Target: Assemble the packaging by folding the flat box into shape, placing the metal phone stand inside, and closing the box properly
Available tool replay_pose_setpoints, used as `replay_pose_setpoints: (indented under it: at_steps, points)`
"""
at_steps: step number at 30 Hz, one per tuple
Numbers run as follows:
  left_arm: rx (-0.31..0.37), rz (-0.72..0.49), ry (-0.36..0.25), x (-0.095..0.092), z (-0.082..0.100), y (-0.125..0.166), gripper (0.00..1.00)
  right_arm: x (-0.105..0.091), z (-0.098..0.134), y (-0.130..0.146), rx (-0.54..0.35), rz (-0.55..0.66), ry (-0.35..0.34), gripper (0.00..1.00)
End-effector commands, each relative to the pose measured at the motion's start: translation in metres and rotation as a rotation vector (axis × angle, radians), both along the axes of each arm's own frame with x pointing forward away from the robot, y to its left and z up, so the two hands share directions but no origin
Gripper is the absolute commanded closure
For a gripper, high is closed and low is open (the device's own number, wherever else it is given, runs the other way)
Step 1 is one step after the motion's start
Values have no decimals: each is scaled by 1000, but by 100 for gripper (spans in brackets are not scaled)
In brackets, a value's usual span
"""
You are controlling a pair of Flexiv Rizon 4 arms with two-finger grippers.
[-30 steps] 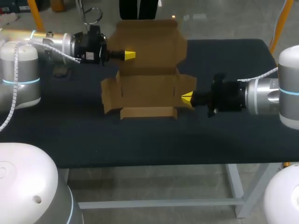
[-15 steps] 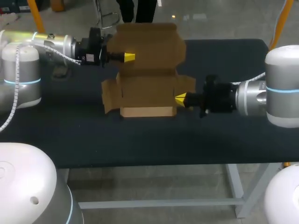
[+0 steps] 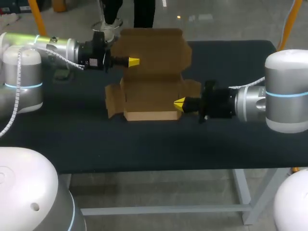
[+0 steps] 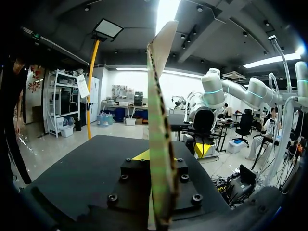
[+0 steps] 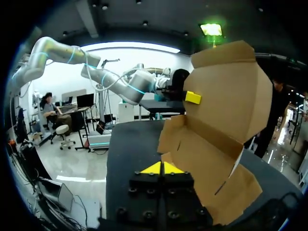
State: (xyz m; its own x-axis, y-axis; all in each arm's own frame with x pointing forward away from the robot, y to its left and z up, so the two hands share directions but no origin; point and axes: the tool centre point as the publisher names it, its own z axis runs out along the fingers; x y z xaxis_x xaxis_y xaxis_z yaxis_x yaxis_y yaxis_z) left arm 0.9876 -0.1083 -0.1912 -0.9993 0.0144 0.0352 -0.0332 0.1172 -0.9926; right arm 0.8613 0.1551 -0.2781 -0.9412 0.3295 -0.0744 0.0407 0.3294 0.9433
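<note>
The brown cardboard box [image 3: 151, 94] sits half-formed mid-table, its lid [image 3: 154, 48] raised at the back. My left gripper [image 3: 134, 61] is shut on the lid's left edge. In the left wrist view that lid [image 4: 159, 120] runs edge-on through the left gripper [image 4: 155, 156]. My right gripper [image 3: 179, 104] is shut, holds nothing, and has its tips above the box's right side flap. In the right wrist view the right gripper [image 5: 163, 168] sits beside the box [image 5: 202, 154], with the lid [image 5: 226, 91] and the left gripper [image 5: 193, 97] beyond. No phone stand can be made out.
The dark table [image 3: 231, 57] has free room to the right and in front of the box. A small dark object [image 3: 62, 73] lies under my left arm, too dim to identify.
My right gripper has moved left. The box looks about the same as before. The left gripper has barely shifted.
</note>
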Motion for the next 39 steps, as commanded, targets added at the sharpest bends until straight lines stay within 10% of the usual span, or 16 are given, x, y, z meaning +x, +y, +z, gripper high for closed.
replay_pose_setpoints:
  at_steps: [1, 39]
  points:
    - [-1, -9, 1, 2, -1, 2, 100, 12, -26, 25, 35, -14, -26, 100]
    - [-1, -9, 1, 2, -1, 2, 100, 50, -116, 71, 57, -219, 73, 100]
